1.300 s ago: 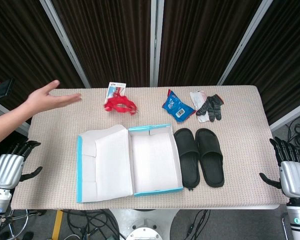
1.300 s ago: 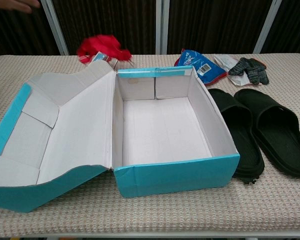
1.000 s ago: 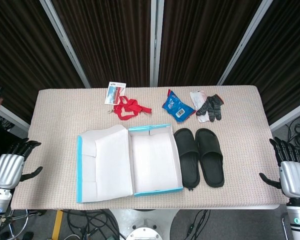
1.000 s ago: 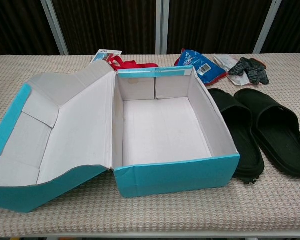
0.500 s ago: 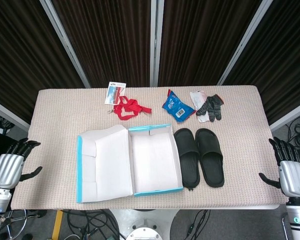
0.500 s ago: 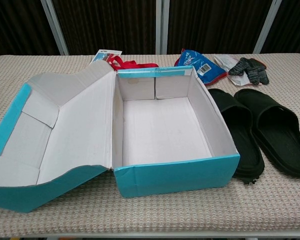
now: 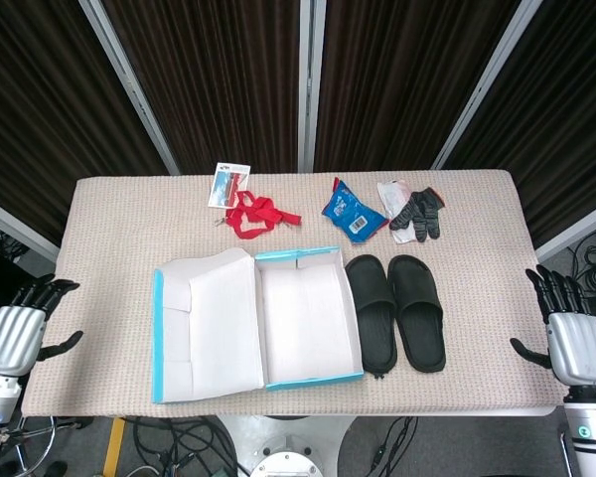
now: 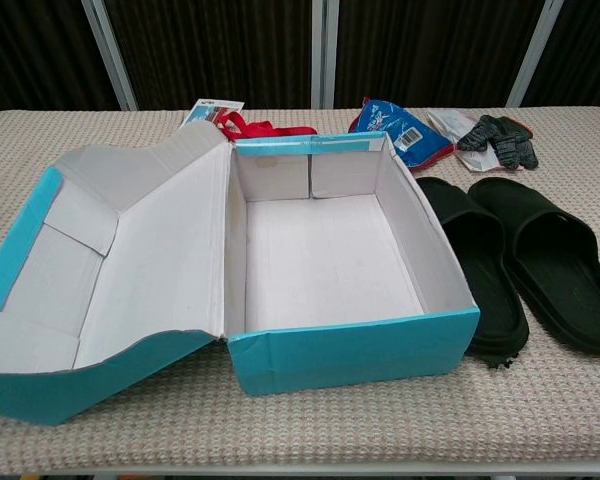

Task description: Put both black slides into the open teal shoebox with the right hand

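Note:
Two black slides [image 7: 397,312] [image 8: 520,268] lie side by side on the table, just right of the open teal shoebox [image 7: 308,316] [image 8: 325,275], whose white inside holds nothing and whose lid [image 7: 204,323] folds out to the left. My right hand [image 7: 568,336] hovers off the table's right edge, fingers spread, holding nothing. Off the left edge is my left hand [image 7: 18,328], fingers apart and holding nothing. Neither hand shows in the chest view.
Along the far side of the beige table [image 7: 109,248] lie a red lanyard with a card [image 7: 246,207], a blue snack bag [image 7: 350,211], and dark gloves on a white packet [image 7: 415,211]. Dark curtains hang behind.
A person's arm over the far left of the table has withdrawn, leaving the red lanyard spread flat. My right hand has risen slightly beside the table edge.

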Motion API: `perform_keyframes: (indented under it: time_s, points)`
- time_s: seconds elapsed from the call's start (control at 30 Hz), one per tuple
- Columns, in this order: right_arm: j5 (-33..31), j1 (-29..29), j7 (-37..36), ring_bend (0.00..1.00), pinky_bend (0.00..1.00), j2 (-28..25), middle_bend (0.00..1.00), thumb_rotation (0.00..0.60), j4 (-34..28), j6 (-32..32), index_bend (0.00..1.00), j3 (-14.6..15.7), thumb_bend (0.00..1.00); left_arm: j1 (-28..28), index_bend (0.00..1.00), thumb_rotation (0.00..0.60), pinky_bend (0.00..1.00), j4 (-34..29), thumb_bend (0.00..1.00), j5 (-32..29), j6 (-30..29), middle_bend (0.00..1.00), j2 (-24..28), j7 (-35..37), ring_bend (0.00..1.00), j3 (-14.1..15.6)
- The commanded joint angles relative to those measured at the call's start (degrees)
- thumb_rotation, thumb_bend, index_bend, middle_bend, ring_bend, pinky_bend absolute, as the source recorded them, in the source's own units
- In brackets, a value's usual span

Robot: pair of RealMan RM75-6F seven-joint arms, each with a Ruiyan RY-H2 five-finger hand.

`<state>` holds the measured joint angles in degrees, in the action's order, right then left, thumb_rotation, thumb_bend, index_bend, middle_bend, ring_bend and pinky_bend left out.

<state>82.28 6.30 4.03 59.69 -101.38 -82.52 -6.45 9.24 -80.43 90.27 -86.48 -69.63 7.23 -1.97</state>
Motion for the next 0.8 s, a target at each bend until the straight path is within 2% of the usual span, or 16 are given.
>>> perform_keyframes:
  time_s: [0.03,0.47,0.8]
  points:
    - [-0.4,0.2,0.5,0.0,0.0,-0.4,0.03,0.6,-0.5,0.5,0.0,0.1,0.04,0.0,0.24,0.6,0.19,-0.2,0.17,-0.1,0.4,0.23,0.2,-0.3,0.13,0.2]
    - [-0.5,2.8,5.3,0.0,0.0,-1.3,0.03,0.6,-3.2,3.6,0.0,-0.2,0.04,0.0,0.24,0.6,0.19,-1.4,0.17,-1.2,1.9,0.24,1.4,-1.2,0.13,0.4]
    - [-5.5,9.6,9.8,0.0,0.0,-7.2,0.06,0.6,-10.6,12.9,0.0,-3.4,0.04,0.1,0.24,0.6,0.19,-2.1,0.17,-1.6,2.7,0.23,2.2,-1.0,0.13,0.4]
